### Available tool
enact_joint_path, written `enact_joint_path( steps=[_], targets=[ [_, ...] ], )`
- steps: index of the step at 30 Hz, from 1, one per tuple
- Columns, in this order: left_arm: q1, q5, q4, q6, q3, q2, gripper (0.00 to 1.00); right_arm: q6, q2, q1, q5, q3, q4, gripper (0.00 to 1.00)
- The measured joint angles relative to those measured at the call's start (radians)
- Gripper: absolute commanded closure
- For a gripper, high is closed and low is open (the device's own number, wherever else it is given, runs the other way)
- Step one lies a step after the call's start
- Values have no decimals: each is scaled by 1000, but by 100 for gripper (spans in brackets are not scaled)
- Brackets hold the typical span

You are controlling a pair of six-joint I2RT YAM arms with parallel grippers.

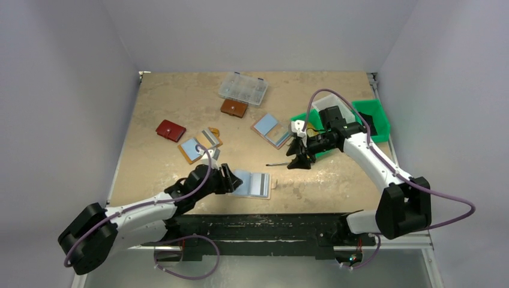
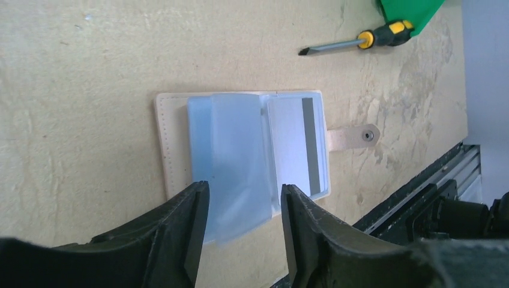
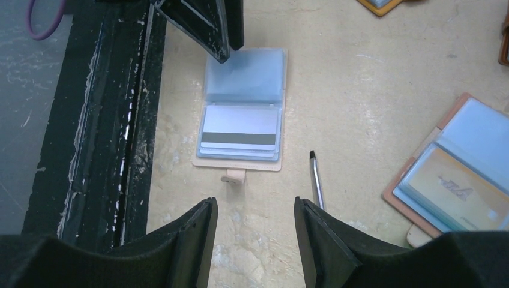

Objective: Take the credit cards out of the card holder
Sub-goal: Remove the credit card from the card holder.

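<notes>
Tan stitched card holder (image 2: pixel 165 138) open flat, frosted plastic sleeves (image 2: pixel 237 150), left gripper (image 2: pixel 245 187) apart, right gripper (image 3: pixel 254 205) apart.

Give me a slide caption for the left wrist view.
Open left tool at the edge of the unfolded card holder, magnetic-stripe card showing; screwdriver beyond.

Left end effector (image 2: pixel 243 193) spread (held low), right end effector (image 3: pixel 255 210) spread

A lab: white walls (image 1: pixel 258 36) enclose a worktable (image 1: pixel 180 99)
</notes>
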Motion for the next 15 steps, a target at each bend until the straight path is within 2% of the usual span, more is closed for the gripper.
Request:
enact_joint_path(
  steps=[5, 10, 15],
  targets=[
    [0, -89, -143, 4, 0, -162, 32, -1, 10, 32, 24, -2, 5, 42],
    [0, -145, -292, 13, 24, -321, 32, -2, 14, 88, 64, -27, 20, 43],
    [0, -85, -290, 35, 52, -356, 35, -2, 15, 166, 114, -68, 63, 44]
  ],
)
